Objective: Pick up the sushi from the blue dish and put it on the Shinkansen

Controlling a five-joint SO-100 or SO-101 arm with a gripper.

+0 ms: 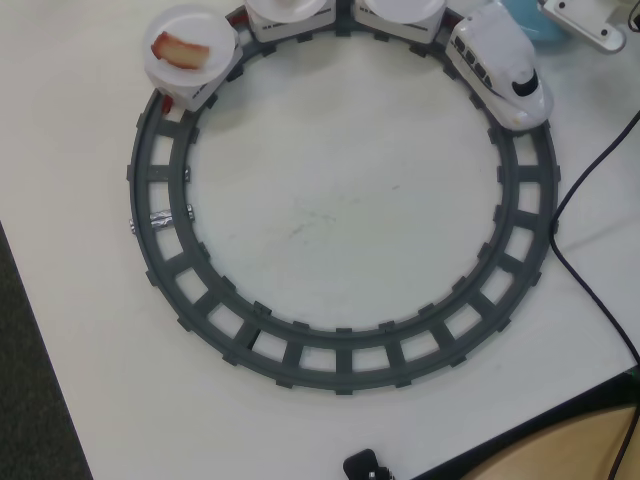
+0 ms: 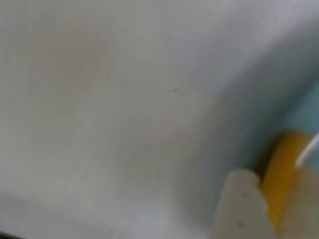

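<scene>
The grey round track (image 1: 340, 370) lies on the white table (image 1: 330, 220), and it is the thing to find all else by. In the overhead view, the Shinkansen (image 1: 503, 68) sits on the track at its upper right part, nose pointing down along the curve. Behind the train, cars with round white plates follow the top of the track. 2 of those plates are cut off by the top edge. A 3rd white plate (image 1: 190, 50) sits at the upper left of the track, and a reddish-brown and white sushi (image 1: 180, 48) lies on it.

Just outside the track, past the train at the top right, a bit of the blue dish (image 1: 535, 25) shows. A white part of the arm (image 1: 590, 22) hangs over it. A black cable (image 1: 590, 200) runs down the table to the right of the track.

The wrist view is very blurry. The gripper (image 2: 276, 209) is at the lower right there, and its pale fingers (image 2: 239, 204) sit on each side of the yellow sushi (image 2: 281, 169). The claw looks pressed onto that sushi, close to the pale blue of the dish (image 2: 304, 109).
</scene>
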